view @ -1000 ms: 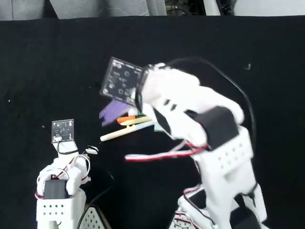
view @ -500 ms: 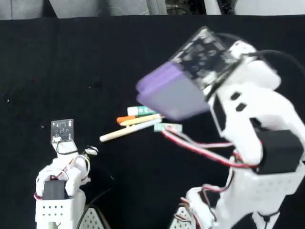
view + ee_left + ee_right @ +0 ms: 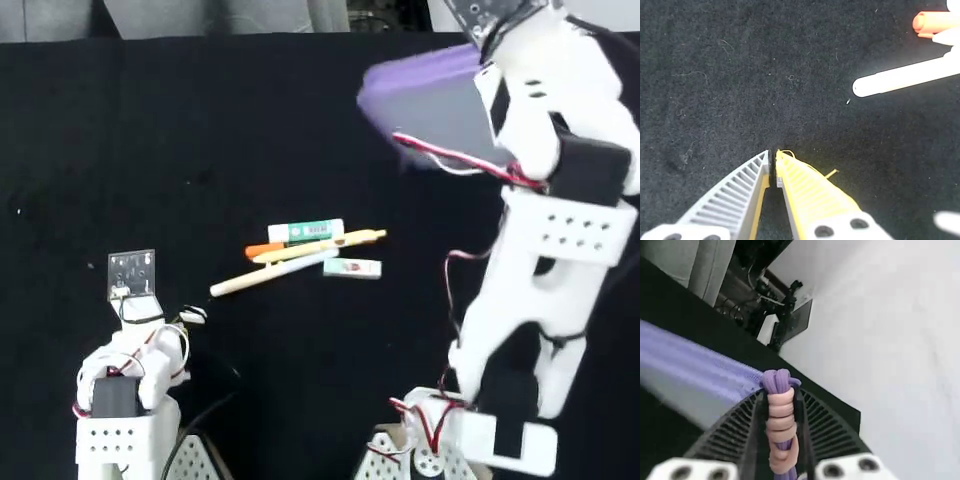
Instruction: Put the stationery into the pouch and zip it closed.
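**Pouch up in the air, pens waiting on the table!**

We have the right hand [image 3: 779,392] clamped on the braided cord [image 3: 778,417] of the purple pouch [image 3: 430,100], which hangs high off the table [image 3: 150,150], well apart from the white pen [image 3: 272,273] and out to the right arm's side of it. The orange marker [image 3: 263,249], yellow pen [image 3: 330,243], glue stick [image 3: 305,231] and eraser [image 3: 352,267] lie bunched just beside that white pen. The left hand [image 3: 772,159] is pinched closed on nothing, low and near the white pen's end. Our call: lower the pouch slowly so it doesn't swing on the cord. We'd lay it flat just beside the white pen, mouth facing it, and let the left hand pin it.
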